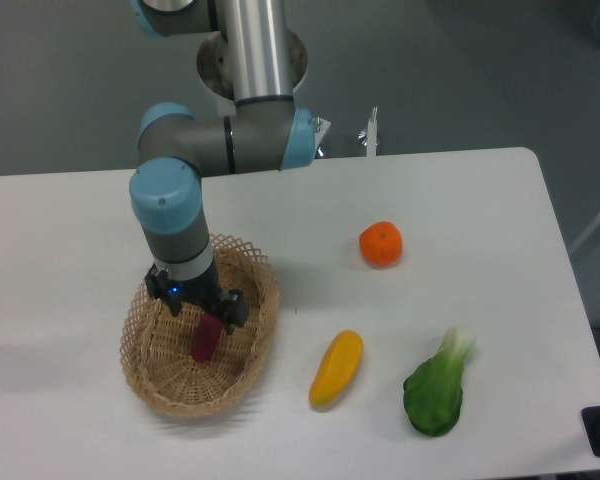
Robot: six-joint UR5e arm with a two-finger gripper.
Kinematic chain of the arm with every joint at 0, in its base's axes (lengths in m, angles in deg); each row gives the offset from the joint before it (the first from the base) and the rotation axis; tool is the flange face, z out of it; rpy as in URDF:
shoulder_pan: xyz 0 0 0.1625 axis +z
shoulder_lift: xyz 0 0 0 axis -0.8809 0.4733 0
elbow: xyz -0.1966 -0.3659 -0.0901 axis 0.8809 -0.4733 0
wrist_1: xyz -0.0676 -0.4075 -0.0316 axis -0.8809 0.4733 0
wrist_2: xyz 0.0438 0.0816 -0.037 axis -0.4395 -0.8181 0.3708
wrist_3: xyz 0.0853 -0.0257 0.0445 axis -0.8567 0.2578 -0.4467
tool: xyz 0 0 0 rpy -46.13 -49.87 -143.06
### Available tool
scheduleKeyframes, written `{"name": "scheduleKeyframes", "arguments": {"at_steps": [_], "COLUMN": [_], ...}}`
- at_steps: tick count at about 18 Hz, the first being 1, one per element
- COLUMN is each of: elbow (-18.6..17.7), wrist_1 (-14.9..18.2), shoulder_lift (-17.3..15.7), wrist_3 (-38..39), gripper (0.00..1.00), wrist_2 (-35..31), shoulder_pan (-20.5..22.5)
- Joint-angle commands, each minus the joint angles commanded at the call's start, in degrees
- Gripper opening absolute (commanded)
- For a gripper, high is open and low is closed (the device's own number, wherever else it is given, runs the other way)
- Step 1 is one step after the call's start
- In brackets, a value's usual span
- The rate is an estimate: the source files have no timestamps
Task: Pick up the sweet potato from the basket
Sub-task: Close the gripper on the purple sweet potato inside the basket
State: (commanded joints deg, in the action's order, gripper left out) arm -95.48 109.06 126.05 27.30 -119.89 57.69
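Note:
The tan wicker basket (152, 380) sits at the front left of the white table. The magenta-purple sweet potato (204, 342) is inside it, near the middle, lying flat. My gripper (201, 318) reaches down into the basket directly over the sweet potato's far end. The fingers are open, and the sweet potato still rests on the basket floor.
A yellow-orange elongated vegetable (337, 368) lies right of the basket. A round orange fruit (381, 244) sits further back. A green leafy vegetable (437, 388) lies at the front right. The table's right edge is near it.

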Motion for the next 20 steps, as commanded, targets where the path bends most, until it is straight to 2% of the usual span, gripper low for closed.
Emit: {"name": "scheduleKeyframes", "arguments": {"at_steps": [12, 13, 15, 16, 19, 20], "elbow": [0.6, 0.6, 0.6, 0.6, 0.7, 0.7], "wrist_1": [-0.1, -0.1, 0.0, 0.0, 0.1, 0.1], "shoulder_lift": [2.9, 2.9, 3.0, 3.0, 2.7, 2.6], "wrist_3": [-0.5, -0.6, -0.6, -0.6, -0.8, -1.0], "gripper": [1.0, 0.93, 0.67, 0.58, 0.37, 0.34], "wrist_2": [-0.5, -1.2, -1.4, -1.5, -1.5, -1.5], "shoulder_pan": [-0.1, -0.1, -0.1, -0.1, -0.1, -0.1]}}
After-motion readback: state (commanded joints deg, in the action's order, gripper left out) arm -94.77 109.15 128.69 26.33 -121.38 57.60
